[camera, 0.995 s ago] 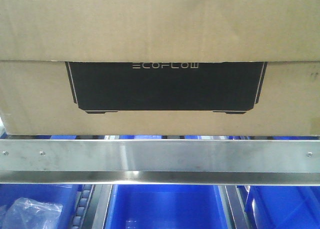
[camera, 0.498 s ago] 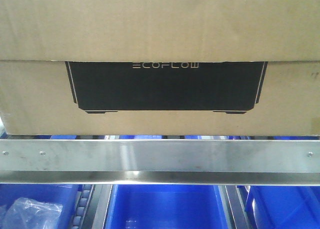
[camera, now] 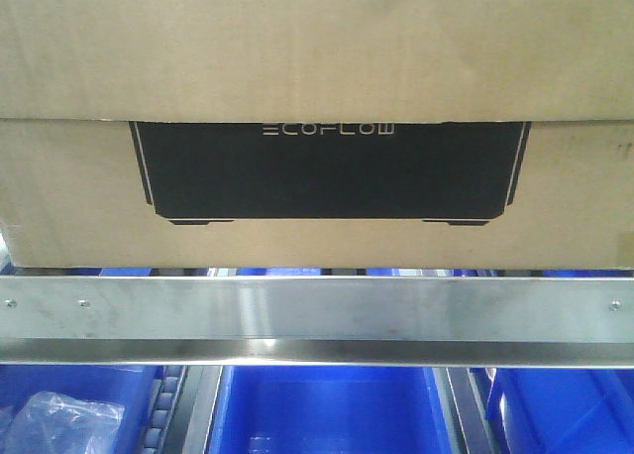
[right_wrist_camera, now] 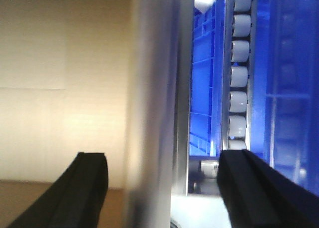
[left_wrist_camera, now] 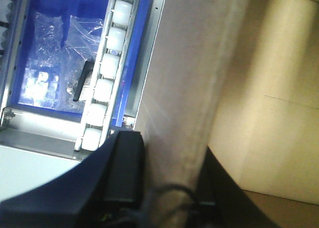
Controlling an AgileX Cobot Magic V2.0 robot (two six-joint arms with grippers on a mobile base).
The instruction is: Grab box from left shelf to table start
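Note:
The brown cardboard box (camera: 317,57) with the black ECOFLOW panel fills the top of the front view. It rests on the shelf, just behind the brushed-steel rail (camera: 317,310). My left gripper (left_wrist_camera: 172,183) straddles the box's side wall (left_wrist_camera: 189,88), and both dark fingers press against the cardboard. My right gripper (right_wrist_camera: 169,188) straddles the opposite wall (right_wrist_camera: 152,88). Its fingers (right_wrist_camera: 92,188) stand wide apart with gaps on both sides. A pale flat surface (left_wrist_camera: 25,173) shows below the rail; I cannot tell whether it is the table.
Blue plastic bins (camera: 327,404) sit on the level under the rail, one holding a clear plastic bag (camera: 59,419). Grey roller tracks (left_wrist_camera: 107,73) (right_wrist_camera: 239,78) run beside the box on both sides, close to my outer fingers.

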